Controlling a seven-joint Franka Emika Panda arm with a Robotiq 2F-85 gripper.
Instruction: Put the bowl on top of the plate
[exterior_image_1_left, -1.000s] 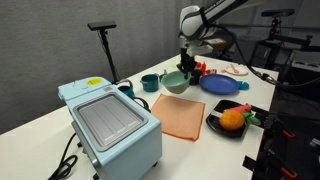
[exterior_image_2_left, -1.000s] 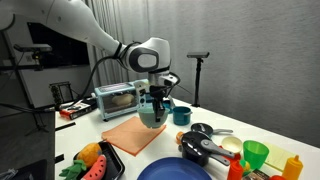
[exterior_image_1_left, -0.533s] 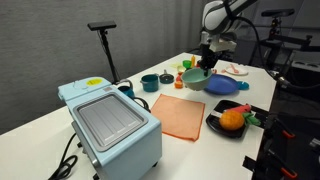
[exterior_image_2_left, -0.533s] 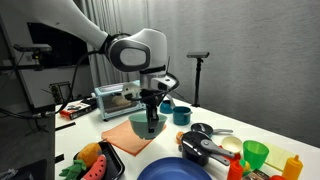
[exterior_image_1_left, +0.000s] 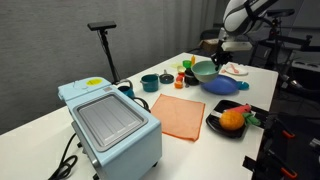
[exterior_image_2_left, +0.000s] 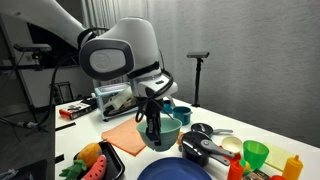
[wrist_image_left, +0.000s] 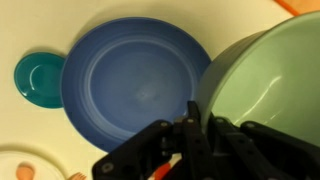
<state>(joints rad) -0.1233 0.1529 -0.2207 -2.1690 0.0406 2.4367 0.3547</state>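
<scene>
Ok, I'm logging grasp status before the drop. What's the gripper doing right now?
Gripper: shut on the rim of the bowl, held up and not yet on the plate.

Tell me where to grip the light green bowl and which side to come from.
Take the light teal-green round bowl by its thin rim, coming from above, one finger inside the wall and one outside. It opens upward and looks too wide to span; the gripper holds it so now.
</scene>
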